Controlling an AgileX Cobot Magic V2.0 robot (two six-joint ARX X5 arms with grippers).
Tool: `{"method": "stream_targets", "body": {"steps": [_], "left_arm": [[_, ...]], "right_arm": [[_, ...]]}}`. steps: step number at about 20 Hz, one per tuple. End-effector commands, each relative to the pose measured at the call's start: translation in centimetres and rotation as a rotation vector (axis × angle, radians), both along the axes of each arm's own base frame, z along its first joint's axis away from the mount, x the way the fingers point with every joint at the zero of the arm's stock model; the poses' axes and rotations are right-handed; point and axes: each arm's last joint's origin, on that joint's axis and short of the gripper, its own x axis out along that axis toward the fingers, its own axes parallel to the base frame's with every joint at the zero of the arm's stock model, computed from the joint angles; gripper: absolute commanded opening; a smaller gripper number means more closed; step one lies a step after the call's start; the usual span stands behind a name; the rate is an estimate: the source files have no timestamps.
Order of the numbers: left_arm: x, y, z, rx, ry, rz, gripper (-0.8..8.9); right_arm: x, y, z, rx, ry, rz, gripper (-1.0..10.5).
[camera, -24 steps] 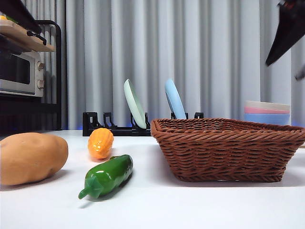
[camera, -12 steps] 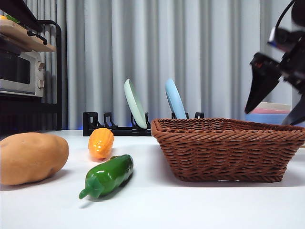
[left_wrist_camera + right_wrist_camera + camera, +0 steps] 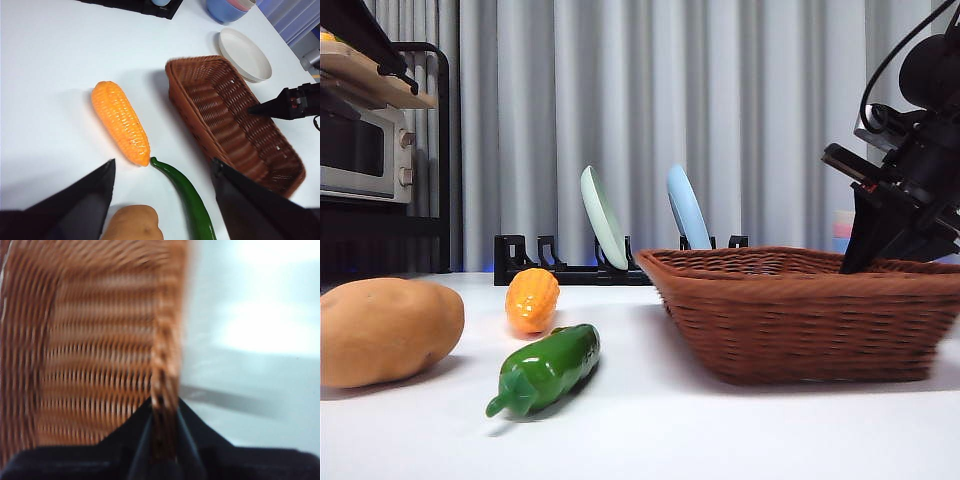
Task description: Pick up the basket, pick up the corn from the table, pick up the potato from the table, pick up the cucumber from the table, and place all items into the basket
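I have the right gripper [image 3: 162,432] clamped on the basket [image 3: 800,315] rim, one jaw inside; it has dropped there within the last second, nudging the basket. Potato [image 3: 385,330], cucumber [image 3: 545,368] and corn [image 3: 531,299] lie untouched under my spread, empty left gripper [image 3: 162,187].

A brown woven basket [image 3: 800,315], ribbed orange corn [image 3: 532,299], a tan potato [image 3: 385,331], and a glossy green cucumber [image 3: 544,370] on a white table [image 3: 640,440].
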Motion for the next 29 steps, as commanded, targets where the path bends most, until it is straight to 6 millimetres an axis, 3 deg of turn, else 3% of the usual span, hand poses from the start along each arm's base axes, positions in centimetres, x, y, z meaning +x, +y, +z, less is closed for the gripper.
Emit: {"method": "stream_targets", "body": {"steps": [1,2,7,14,20,24,26,29], "left_arm": [[0.2,-0.2,0.0,0.011,-0.014,-0.013,3.7],[0.4,-0.4,0.0,0.012,-0.024,-0.017,4.66],[3.4,-2.4,-0.9,0.085,0.051,0.01,4.71],[10.7,-8.3,-4.4,0.284,0.207,0.001,4.71],[15.4,-11.7,-8.0,0.397,0.279,0.016,4.71],[16.3,-12.0,-9.7,0.424,0.301,0.029,4.7],[16.4,-12.0,-10.0,0.427,0.299,0.032,4.17],[16.5,-12.1,-10.1,0.437,0.289,0.011,1.99]], "right_arm": [[-0.2,0.0,0.5,0.018,0.001,-0.03,-0.1],[-0.3,0.0,1.0,0.039,-0.011,-0.021,-0.1],[-1.1,0.0,4.1,0.094,-0.088,-0.045,-0.1],[-3.1,-0.2,7.8,0.109,-0.223,-0.04,-0.1],[-3.9,-0.3,8.6,0.11,-0.237,-0.039,-0.1],[-3.9,-0.3,8.6,0.109,-0.234,-0.04,-0.1],[-3.9,-0.3,8.6,0.109,-0.235,-0.04,-0.1],[-3.9,-0.3,8.6,0.108,-0.235,-0.04,-0.1]]}}
